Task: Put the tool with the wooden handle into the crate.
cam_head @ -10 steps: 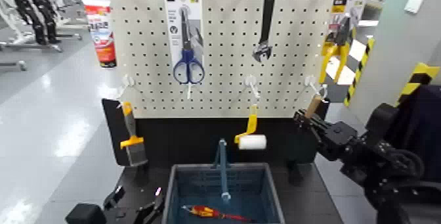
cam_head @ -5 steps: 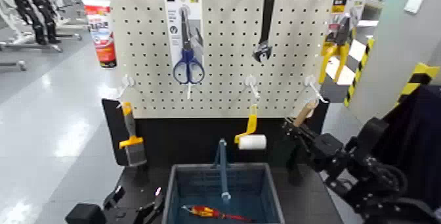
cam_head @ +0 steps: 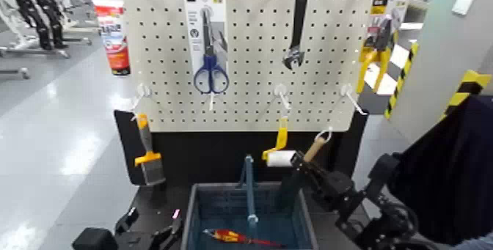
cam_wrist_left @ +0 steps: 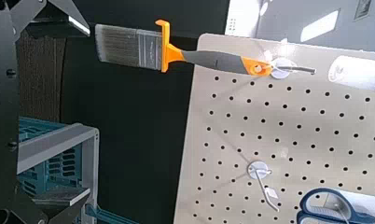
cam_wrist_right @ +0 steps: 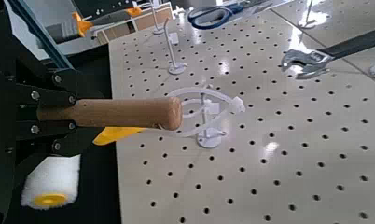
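Note:
The tool with the wooden handle (cam_head: 316,149) is in my right gripper (cam_head: 304,166), off the pegboard, just above the crate's far right corner. Its light-brown handle and pale loop (cam_head: 323,133) point up toward the board; the blade hangs below the jaws. In the right wrist view the handle (cam_wrist_right: 111,113) sticks out of the shut fingers (cam_wrist_right: 27,117) in front of the roller's hook (cam_wrist_right: 210,119). The blue-grey crate (cam_head: 192,203) stands below with its bar handle (cam_head: 249,187) across the middle. My left gripper (cam_head: 150,227) is parked, open, left of the crate.
A red-and-yellow screwdriver (cam_head: 235,236) lies in the crate. A yellow-handled roller (cam_head: 280,154) hangs just left of the held tool. An orange-handled paintbrush (cam_head: 147,157), blue scissors (cam_head: 210,70), a black wrench (cam_head: 296,33) and yellow pliers (cam_head: 375,48) hang on the pegboard (cam_head: 249,99).
My right arm has carried the wooden-handled tool off the right-hand hook, moving left and down to the crate's far right corner. The left arm has not moved.

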